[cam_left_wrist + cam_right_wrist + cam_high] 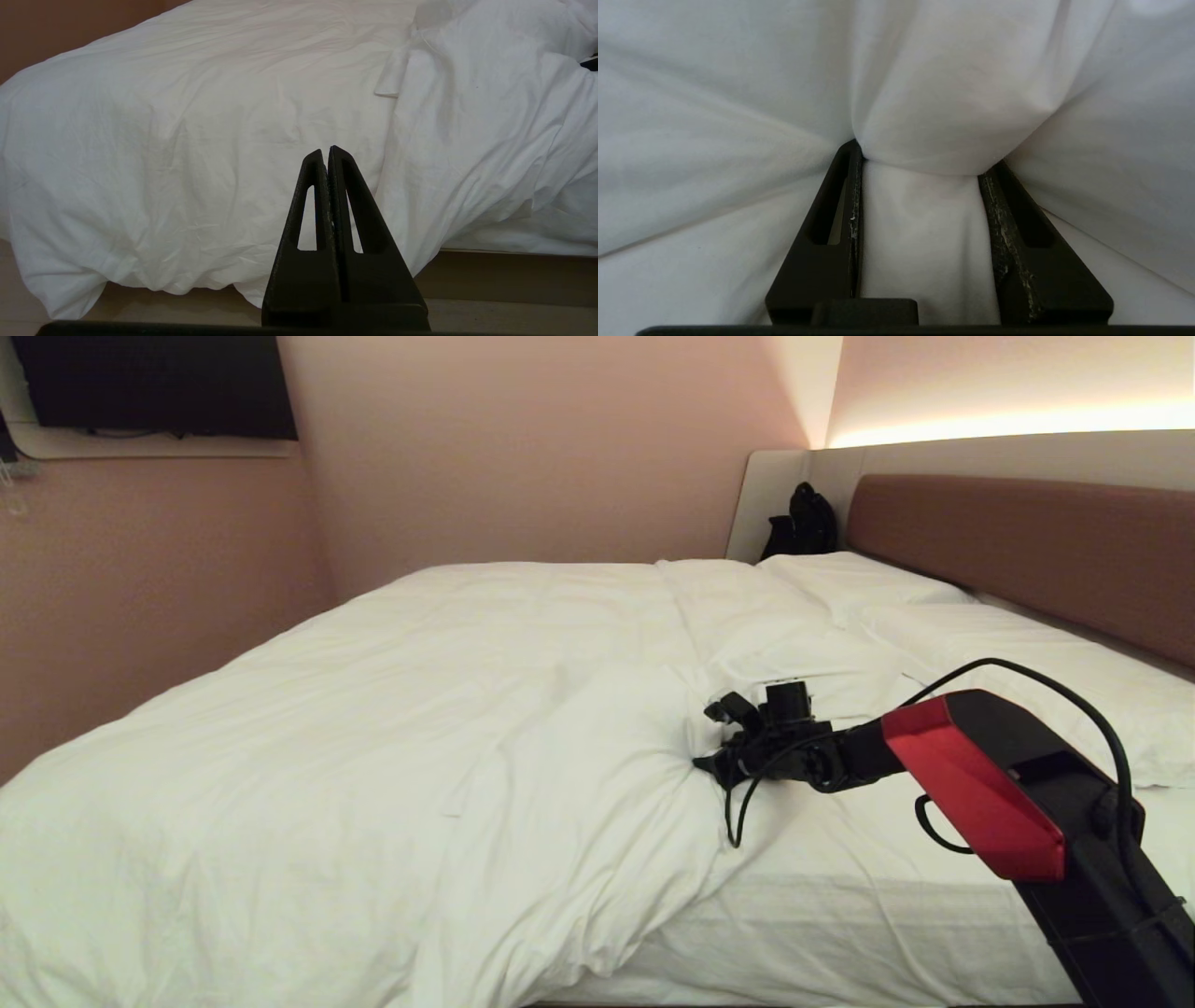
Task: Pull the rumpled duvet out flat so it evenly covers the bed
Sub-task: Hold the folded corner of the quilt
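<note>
- Nearest the head camera, the right arm's red and black forearm [990,784] reached in from the lower right across the bed [840,915].
- At that arm's end, the right gripper [717,737] sat against the bunched edge of the duvet [420,728], some way in from the near side of the mattress.
- The duvet covered the left and middle of the bed and hung over its foot end and its near edge; its upper edge lay folded and rumpled short of the pillows.
- A strip of bare sheet [887,859] showed between that edge and the pillows [980,635], which lay along the brown headboard [1027,551].
- A black bag [803,523] stood in the far corner by the headboard, and a dark screen [159,383] hung on the wall at the upper left.
- From the left wrist camera, the left gripper [325,156] hung off the side of the bed with its fingers pressed together, holding nothing; the duvet [187,140] draped down before it towards the floor [467,317].
- From the right wrist camera, the right gripper [920,156] had its fingers [852,196] closed round a thick fold of the duvet [924,93], and the cloth bulged out past the fingertips and gathered into creases that ran to the grip.
</note>
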